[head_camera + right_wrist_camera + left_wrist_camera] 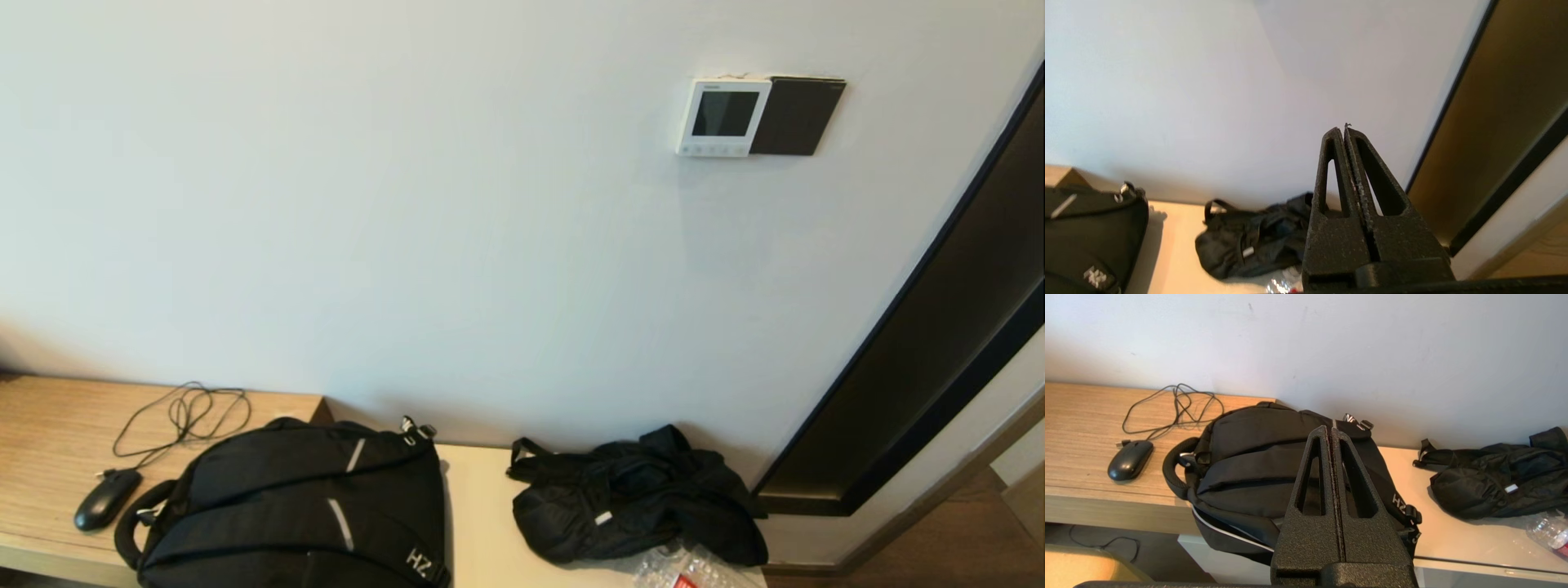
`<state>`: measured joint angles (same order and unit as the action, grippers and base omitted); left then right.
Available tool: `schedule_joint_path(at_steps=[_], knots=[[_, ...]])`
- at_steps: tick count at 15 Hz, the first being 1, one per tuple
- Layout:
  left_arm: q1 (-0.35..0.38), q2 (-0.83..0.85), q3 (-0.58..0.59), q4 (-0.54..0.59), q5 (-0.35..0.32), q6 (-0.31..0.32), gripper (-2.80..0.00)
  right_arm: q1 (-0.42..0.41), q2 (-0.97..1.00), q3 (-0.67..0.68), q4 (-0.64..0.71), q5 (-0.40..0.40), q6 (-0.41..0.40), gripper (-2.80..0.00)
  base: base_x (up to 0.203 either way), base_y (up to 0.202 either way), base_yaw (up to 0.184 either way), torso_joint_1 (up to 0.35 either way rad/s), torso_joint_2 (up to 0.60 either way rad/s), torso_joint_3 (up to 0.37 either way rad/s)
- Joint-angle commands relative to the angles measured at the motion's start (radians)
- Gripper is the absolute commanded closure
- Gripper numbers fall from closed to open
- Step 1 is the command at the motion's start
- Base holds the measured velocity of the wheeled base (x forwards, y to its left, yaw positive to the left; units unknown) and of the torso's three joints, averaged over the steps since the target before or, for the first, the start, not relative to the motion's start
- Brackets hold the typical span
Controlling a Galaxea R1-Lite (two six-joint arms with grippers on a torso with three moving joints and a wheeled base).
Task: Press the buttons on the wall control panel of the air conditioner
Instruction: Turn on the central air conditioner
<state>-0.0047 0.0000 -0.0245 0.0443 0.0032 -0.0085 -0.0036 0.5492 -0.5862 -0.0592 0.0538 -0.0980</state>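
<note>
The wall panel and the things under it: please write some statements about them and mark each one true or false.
1. The panel has a dark screen. True.
2. A brown plate sits on the panel's right. True.
3. The right claw touches the buttons. False: it is far from them, and shut.
4. The mouse lies on the backpack. False: it lies on the desk beside it.
5. The left claw is open. False: it is shut.

control panel point(722, 117) on wall, touching dark panel point(797, 116) at right | backpack point(298, 506) on desk, mouse point(106, 499) left
</note>
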Motion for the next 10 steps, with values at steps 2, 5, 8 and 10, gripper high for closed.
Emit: schedule_joint_path(at_steps=[2,5,8,10], knots=[[0.0,-0.002,0.0,0.0,0.001,-0.001,0.0,-0.002,0.375,-0.148,-0.132,-0.01,0.027,0.0,0.0,0.0,0.0,0.0,0.0,0.0],[0.0,-0.002,0.0,0.0,0.0,-0.001,0.0,0.004,0.615,-0.325,-0.231,-0.063,0.057,0.0,0.0,0.0,0.0,0.0,0.0,0.0],[0.0,-0.002,0.0,0.0,0.001,-0.001,0.0,0.008,0.814,-0.488,-0.307,-0.113,0.067,0.0,0.0,0.0,0.0,0.0,0.0,0.0],[0.0,-0.002,0.0,0.0,0.0,-0.001,0.0,0.024,0.917,-0.577,-0.339,-0.157,0.069,0.0,0.0,0.0,0.0,0.0,0.0,0.0]])
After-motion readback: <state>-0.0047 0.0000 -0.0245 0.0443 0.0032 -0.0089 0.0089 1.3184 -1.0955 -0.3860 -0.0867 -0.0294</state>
